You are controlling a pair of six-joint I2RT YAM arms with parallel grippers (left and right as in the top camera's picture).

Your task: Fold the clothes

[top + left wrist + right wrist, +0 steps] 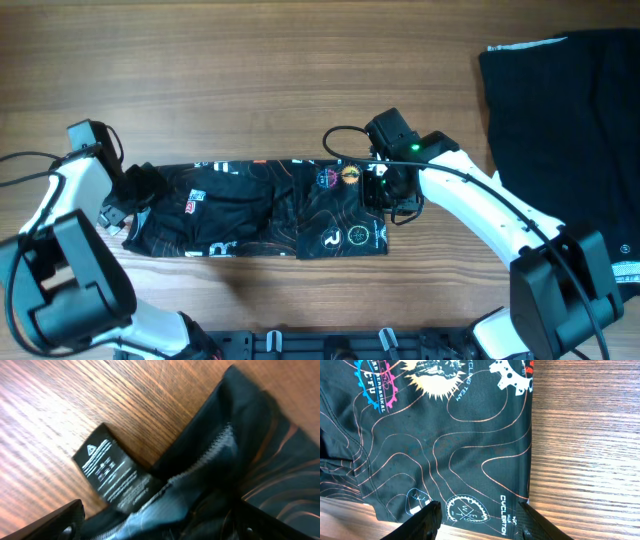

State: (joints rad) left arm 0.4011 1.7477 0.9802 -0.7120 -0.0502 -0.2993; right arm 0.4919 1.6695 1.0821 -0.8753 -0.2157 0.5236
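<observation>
Mid-bench (250,80), overhead view: the jersey (250,210) lies as a long, narrow strip running left to right, flat on the wood. Black cloth, thin orange contour lines. Its right third is a neat squared panel laid over the rest, with round logos (340,177) along the far edge and white marks along the near edge. The left end is rumpled and uneven.

Left hand (130,195) sits at the strip's left end. Wrist view: its fingers (55,522) stand wide apart at the frame's bottom corners, with bunched hem loose between them and nothing pinched. A black care label (112,475) with white print pokes from the hem and lies on bare wood. A white stitched seam runs along the fold just beside it.

Right hand (385,190) hovers at the strip's right end, over the squared panel. Wrist view: fingers (427,520) are partly spread above the panel's corner, with cloth flat below and no grip on it. The panel's edge is straight, with bare wood just beyond it.

Far right corner: a second dark cloth (560,100), spread out and well apart from the jersey.
</observation>
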